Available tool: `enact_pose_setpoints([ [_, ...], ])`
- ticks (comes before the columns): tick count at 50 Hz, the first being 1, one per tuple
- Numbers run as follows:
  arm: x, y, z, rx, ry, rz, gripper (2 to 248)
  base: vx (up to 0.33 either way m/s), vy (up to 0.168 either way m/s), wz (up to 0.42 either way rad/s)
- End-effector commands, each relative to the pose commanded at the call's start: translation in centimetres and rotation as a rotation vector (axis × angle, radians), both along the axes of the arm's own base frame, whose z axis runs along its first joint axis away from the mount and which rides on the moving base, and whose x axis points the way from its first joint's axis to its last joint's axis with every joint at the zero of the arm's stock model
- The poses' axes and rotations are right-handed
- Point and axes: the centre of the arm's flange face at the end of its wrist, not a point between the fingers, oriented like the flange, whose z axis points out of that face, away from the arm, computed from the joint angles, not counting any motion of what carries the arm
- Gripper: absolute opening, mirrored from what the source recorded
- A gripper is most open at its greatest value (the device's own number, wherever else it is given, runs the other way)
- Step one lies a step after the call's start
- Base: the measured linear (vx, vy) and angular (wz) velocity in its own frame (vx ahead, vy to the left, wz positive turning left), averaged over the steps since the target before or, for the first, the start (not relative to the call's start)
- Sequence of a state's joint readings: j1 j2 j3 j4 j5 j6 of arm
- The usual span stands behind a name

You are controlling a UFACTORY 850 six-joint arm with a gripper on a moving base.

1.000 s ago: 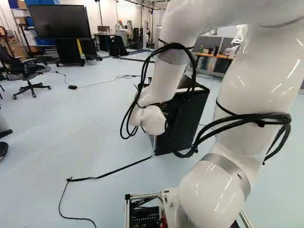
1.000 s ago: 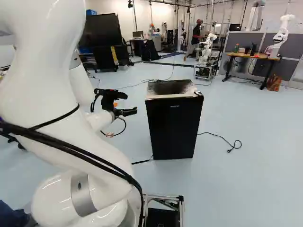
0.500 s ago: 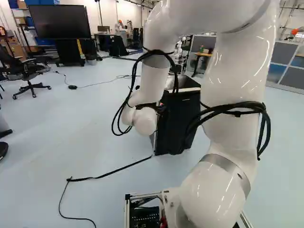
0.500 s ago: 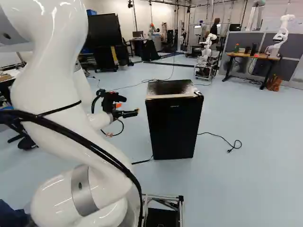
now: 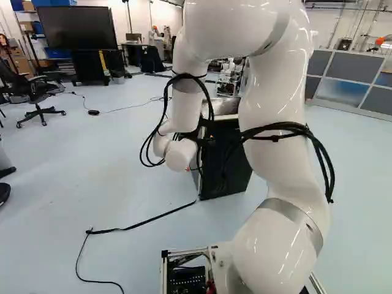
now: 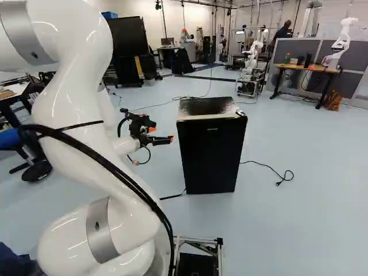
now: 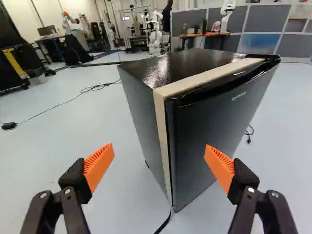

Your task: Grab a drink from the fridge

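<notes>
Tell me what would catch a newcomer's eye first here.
The glossy white arm fills much of both base views. Next comes the black fridge on the floor, ahead of the end effector, whose bright orange pads stand wide apart in the wrist view.

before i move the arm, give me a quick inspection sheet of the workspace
Surface: smooth pale blue floor, bearing the black box-shaped fridge with beige trim.
Job's things: fridge door looks shut; drinks, nothing seen.
Clutter: black wheeled office chair at the left of the left base view.
Black two-finger gripper: jaws open, nothing held.
Cables: black cable on the floor, reaching the fridge's foot; black cables looped along the white arm.
Surroundings: large black screen, wood-topped desk, grey partition panels, another robot, white.
</notes>
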State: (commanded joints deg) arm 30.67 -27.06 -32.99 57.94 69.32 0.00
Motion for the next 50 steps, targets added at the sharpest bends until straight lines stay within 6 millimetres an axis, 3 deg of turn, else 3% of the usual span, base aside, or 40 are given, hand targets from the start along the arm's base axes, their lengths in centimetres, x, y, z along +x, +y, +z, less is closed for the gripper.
enact_pose_setpoints([
  [14,2.0,0.1,-1.6,-0.004,-0.008,-0.115,247,0.000,0.000,0.000],
  [50,6.9,1.0,-2.2,0.033,-0.071,-0.266,247,0.000,0.000,0.000],
])
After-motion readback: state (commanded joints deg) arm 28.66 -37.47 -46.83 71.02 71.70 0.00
